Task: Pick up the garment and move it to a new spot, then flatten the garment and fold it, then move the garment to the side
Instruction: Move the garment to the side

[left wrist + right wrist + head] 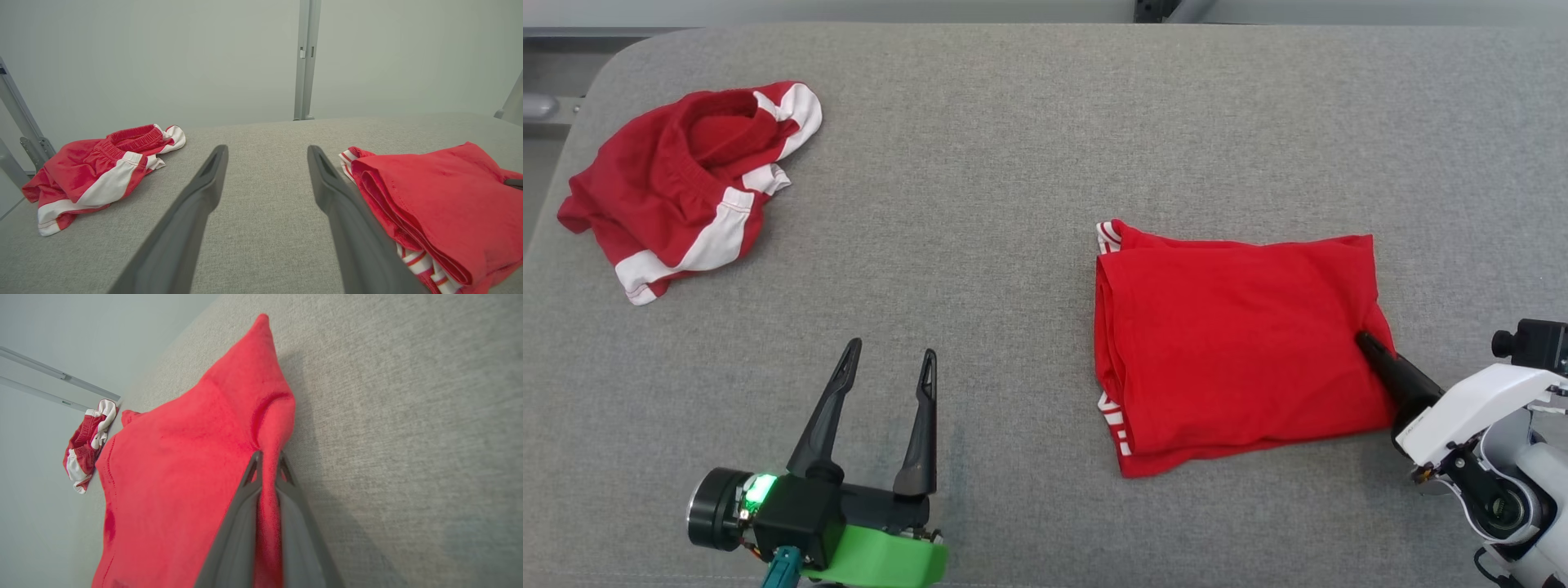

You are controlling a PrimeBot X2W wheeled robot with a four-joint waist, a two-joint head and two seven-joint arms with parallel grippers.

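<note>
Head view: right end effector [1365, 339] clamped on the right edge of the folded red T-shirt [1233, 343]; left end effector [888, 366] wide open, empty, left of it.

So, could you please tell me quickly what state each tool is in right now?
Left tool: open, holding nothing.
Right tool: shut on the folded red garment, at its edge.

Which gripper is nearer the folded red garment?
Right. The right gripper is shut on the garment's right edge; the left gripper is open, apart from it, off its left side.
</note>
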